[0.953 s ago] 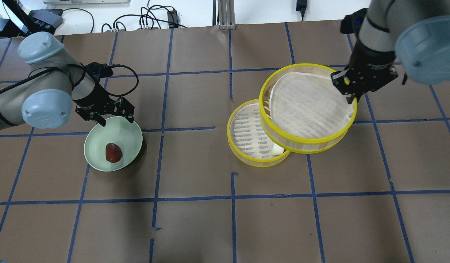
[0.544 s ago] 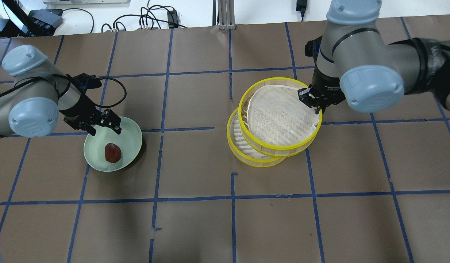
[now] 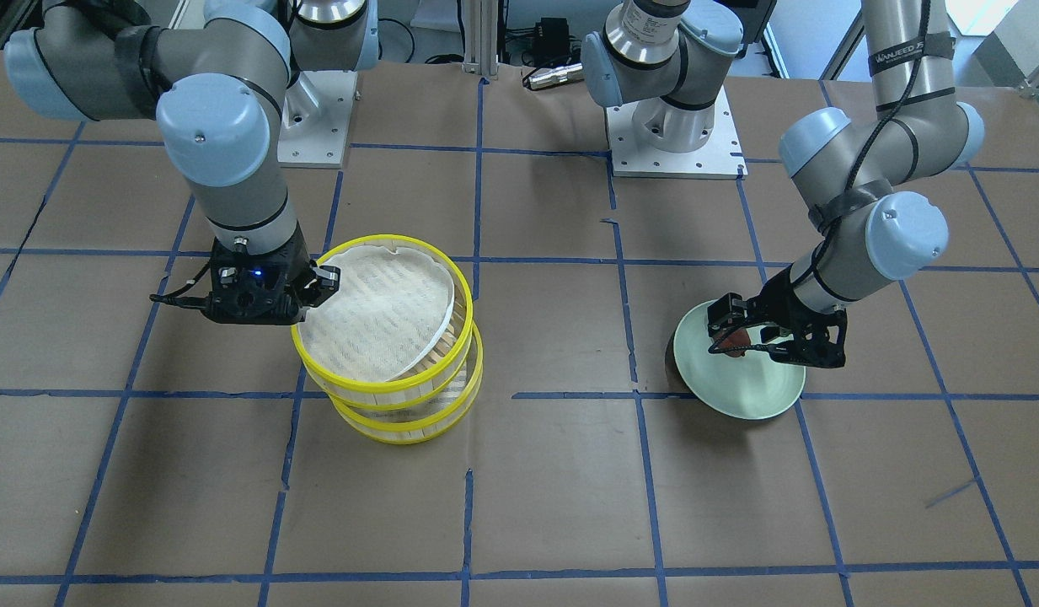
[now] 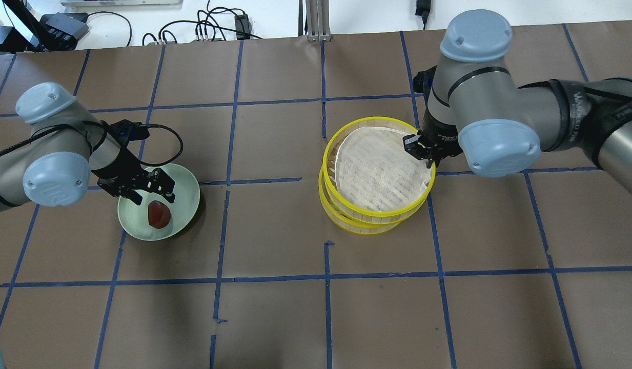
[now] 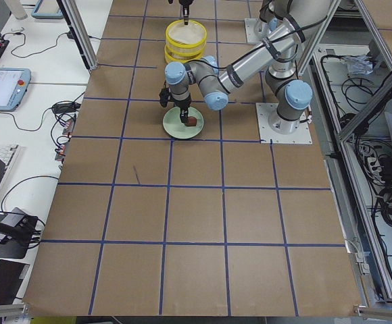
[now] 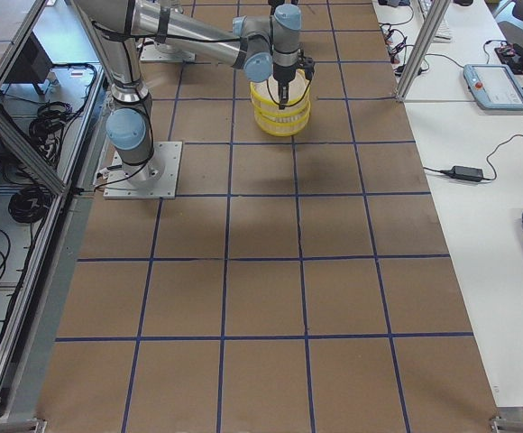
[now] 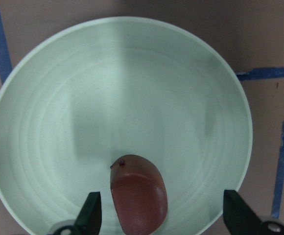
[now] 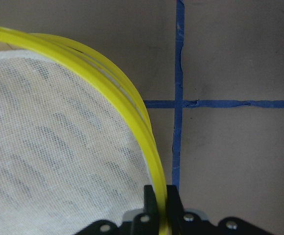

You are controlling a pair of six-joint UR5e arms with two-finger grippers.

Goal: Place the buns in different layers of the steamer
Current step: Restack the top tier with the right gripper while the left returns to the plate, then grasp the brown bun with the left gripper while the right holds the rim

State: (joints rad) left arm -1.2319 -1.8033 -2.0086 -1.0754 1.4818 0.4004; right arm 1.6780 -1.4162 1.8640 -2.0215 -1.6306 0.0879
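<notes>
Inside green plate point(image 4: 186, 188), one reddish bun point(image 4: 159, 214).

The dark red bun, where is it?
In the overhead view the dark red bun lies in the pale green plate on that view's left side, with the open left gripper right over it.

You'll find the upper steamer layer point(image 3: 441, 354) has a glossy yellow plastic rim, pale wooden slats and a coarse white mesh cloth liner point(image 4: 377, 169). At its nine o'clock, overhead, the plate point(image 7: 132, 88) looks smooth, matt green on brown paper point(image 4: 274, 318).
</notes>
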